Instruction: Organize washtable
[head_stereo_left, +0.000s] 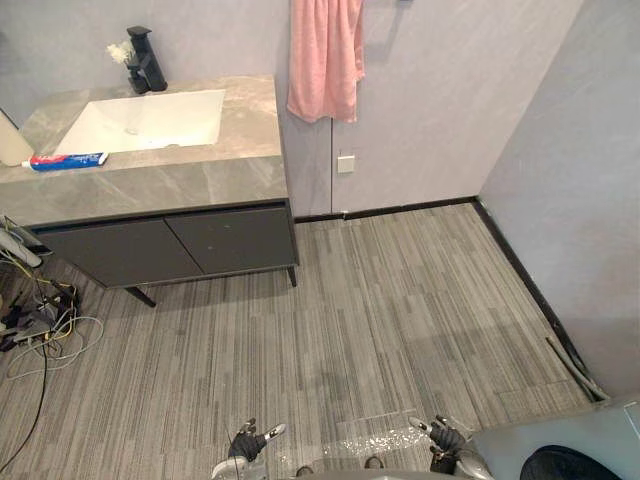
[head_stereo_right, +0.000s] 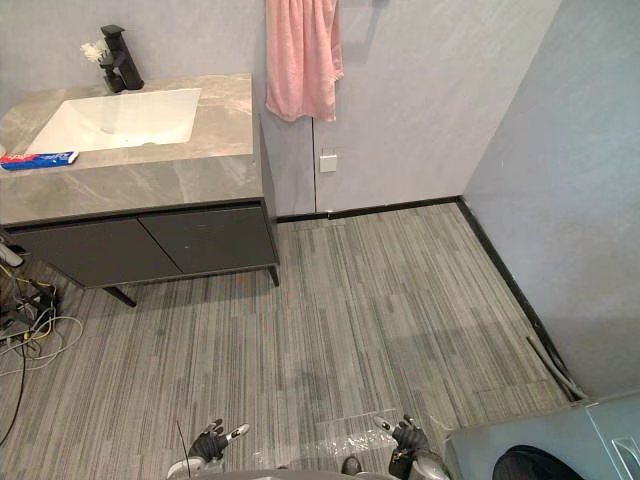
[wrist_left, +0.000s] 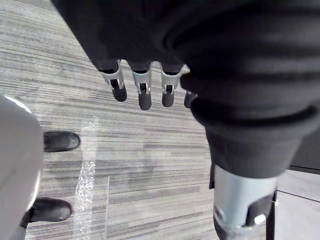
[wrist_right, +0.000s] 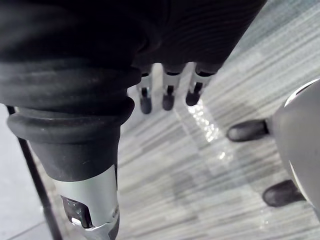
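Toothpaste tube (head_stereo_left: 66, 161): lying on table (head_stereo_left: 200, 180), far left, before the sink (head_stereo_left: 150, 118); left hand (head_stereo_left: 248, 445) and right hand (head_stereo_left: 443, 438) low, fingers relaxed, empty; advised: walk up square to the table before reaching.

The left hand (head_stereo_left: 248, 445) hangs low at the robot's left side. Its fingers (wrist_left: 144, 92) are straight, side by side, and point down. Its thumb (wrist_left: 243, 200) sticks out apart from them. This hand is empty. The right hand (head_stereo_left: 446, 438) hangs low at the right side, well apart from the left one. Its fingers (wrist_right: 168, 98) are straight too, its thumb (wrist_right: 89, 200) is out to the side, and it is empty.
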